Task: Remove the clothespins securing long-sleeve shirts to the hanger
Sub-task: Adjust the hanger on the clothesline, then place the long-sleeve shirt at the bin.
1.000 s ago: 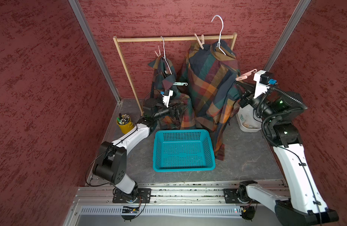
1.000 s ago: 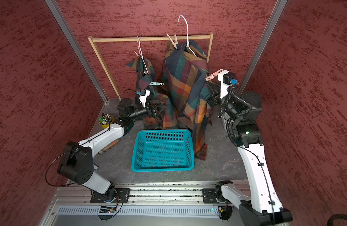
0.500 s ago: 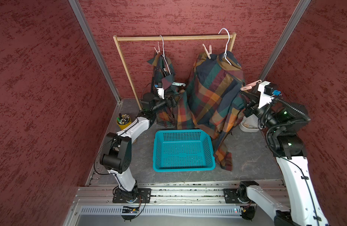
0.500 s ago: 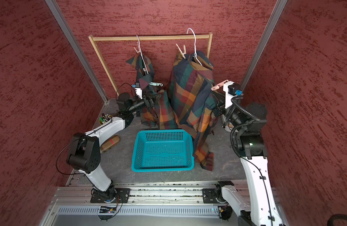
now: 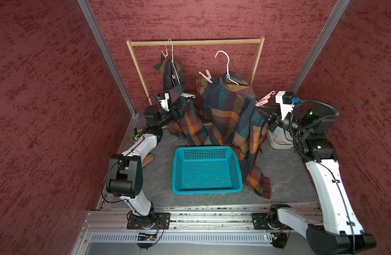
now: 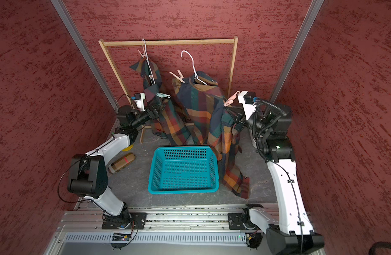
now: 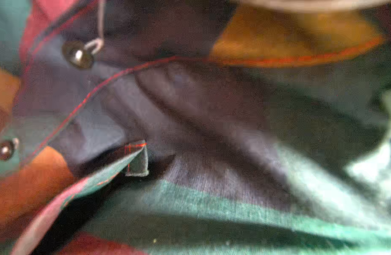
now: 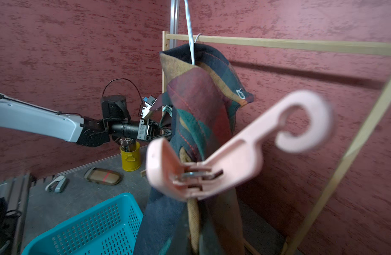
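Note:
Two plaid long-sleeve shirts hang on white wire hangers. The left shirt hangs from the wooden rail. The right shirt has sunk, and its hanger is off the rail. Pink clothespins sit at the left collar, the right shirt's near shoulder and its far shoulder; that last one is hooked. A mint clothespin sticks out of the left shirt. My right gripper is shut on the cloth just under the hooked pin, fingers hidden. My left gripper is open, pushed into the left shirt.
A teal basket stands on the floor in front of the shirts. A yellow pen cup and a brown case lie by the left arm. A white tub sits behind the right arm. Red walls close in on three sides.
The right gripper moved down and left, dragging the right shirt with it. That shirt's hanger, already off the rail, dropped lower. The left arm raised its elbow, with its gripper still in the left shirt.

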Robot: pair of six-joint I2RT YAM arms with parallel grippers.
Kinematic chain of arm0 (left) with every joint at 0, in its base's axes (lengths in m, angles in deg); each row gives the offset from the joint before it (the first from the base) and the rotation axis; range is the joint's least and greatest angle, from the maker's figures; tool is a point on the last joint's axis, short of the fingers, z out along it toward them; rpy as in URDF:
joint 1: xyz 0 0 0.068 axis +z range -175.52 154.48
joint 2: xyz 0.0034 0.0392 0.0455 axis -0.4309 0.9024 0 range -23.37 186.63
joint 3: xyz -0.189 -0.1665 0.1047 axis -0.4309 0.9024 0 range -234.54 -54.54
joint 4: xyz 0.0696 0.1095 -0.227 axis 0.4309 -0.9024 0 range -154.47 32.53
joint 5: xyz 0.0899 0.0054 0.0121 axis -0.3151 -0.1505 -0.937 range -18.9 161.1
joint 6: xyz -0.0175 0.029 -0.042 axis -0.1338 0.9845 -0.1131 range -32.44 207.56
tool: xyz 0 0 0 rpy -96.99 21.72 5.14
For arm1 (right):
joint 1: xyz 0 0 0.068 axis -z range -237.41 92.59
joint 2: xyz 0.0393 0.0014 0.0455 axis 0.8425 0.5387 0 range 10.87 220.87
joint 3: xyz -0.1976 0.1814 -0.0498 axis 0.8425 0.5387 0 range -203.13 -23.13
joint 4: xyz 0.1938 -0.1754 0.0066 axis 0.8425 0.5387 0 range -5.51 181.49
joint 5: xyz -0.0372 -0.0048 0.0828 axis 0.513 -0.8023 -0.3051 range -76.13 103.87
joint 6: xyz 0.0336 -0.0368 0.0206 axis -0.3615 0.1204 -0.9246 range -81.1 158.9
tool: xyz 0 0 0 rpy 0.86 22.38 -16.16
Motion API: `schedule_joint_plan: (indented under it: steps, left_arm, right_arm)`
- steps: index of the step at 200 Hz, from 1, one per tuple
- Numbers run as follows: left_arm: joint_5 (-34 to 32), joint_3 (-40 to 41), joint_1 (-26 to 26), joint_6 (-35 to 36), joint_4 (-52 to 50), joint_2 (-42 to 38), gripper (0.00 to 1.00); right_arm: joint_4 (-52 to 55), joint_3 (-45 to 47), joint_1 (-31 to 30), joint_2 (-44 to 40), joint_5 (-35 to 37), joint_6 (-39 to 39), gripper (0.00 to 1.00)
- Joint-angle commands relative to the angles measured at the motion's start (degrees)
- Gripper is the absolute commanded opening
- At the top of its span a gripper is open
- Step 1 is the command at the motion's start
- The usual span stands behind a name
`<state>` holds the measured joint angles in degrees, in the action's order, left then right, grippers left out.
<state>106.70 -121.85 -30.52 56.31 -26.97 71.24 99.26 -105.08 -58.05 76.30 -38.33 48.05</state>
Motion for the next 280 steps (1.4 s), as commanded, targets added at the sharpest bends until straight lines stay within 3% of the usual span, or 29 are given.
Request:
schedule_joint_plan:
  steps: [1,37,65,109,154,216,260,280]
  left_arm:
    - [-2.11,0.86,1.13,1.37,-1.08,-3.73,0.97]
    - [-3.07,4.81,3.84,3.27,-5.32,-8.77,0.97]
    - [-2.18,7.83,6.47,5.21,-8.35,-13.71,0.98]
    - [7.96,11.01,12.04,10.98,-13.05,-23.77,0.99]
    - [17.93,10.00,12.25,14.02,-14.40,-31.23,1.00]
    - [29.43,-0.34,11.02,18.72,-19.71,-27.55,1.00]
    - [27.47,-7.81,5.60,29.33,-31.68,-22.96,1.00]
    - [26.81,-8.50,5.08,29.95,-32.63,-20.64,1.00]
  right_arm:
    - [-1.16,-4.68,0.11,2.28,-10.13,2.08,0.00]
    - [7.29,-13.91,0.12,8.00,-16.04,7.35,0.00]
    - [9.02,-14.51,0.12,9.73,-17.10,9.52,0.00]
    - [6.77,-11.01,0.12,11.93,-17.35,9.37,0.00]
    - [9.02,-10.55,0.12,13.88,-18.58,12.46,0.00]
    - [13.53,-9.66,0.12,12.73,-21.12,18.72,0.00]
    - [8.49,-5.69,0.12,9.66,-23.00,15.58,0.00]
    - [8.80,-5.52,0.12,8.95,-23.15,15.59,0.00]
